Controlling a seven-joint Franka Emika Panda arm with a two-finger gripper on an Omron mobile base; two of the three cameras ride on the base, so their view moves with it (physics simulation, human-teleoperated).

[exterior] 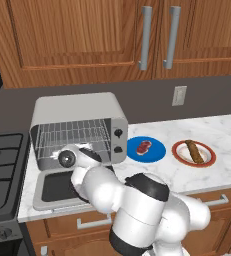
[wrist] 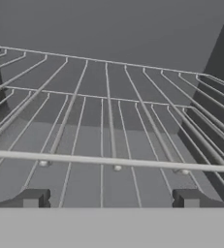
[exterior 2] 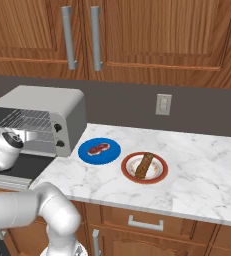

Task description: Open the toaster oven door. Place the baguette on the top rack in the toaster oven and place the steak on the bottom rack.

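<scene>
The light grey toaster oven (exterior: 77,107) (exterior 2: 42,100) stands on the counter with its door (exterior: 54,187) folded down flat in front of it. Silver wire racks (exterior: 74,135) show inside. My gripper (wrist: 111,198) is open and empty. Its dark fingertips (wrist: 33,197) sit just before the front bar of a wire rack (wrist: 108,126), and the hand looks into the oven mouth. The red steak (exterior: 144,147) (exterior 2: 98,148) lies on a blue plate (exterior: 157,152). On a red-rimmed plate (exterior: 179,155) further right rests the brown baguette (exterior: 194,151) (exterior 2: 144,165).
A black stove (exterior: 2,165) borders the oven on the left. The white marble counter (exterior: 222,135) stretches right of the plates. Wooden wall cabinets (exterior: 87,35) hang above, and a wall outlet (exterior: 179,95) sits on the dark backsplash. My arm's elbow (exterior: 147,192) bulks over the counter's front edge.
</scene>
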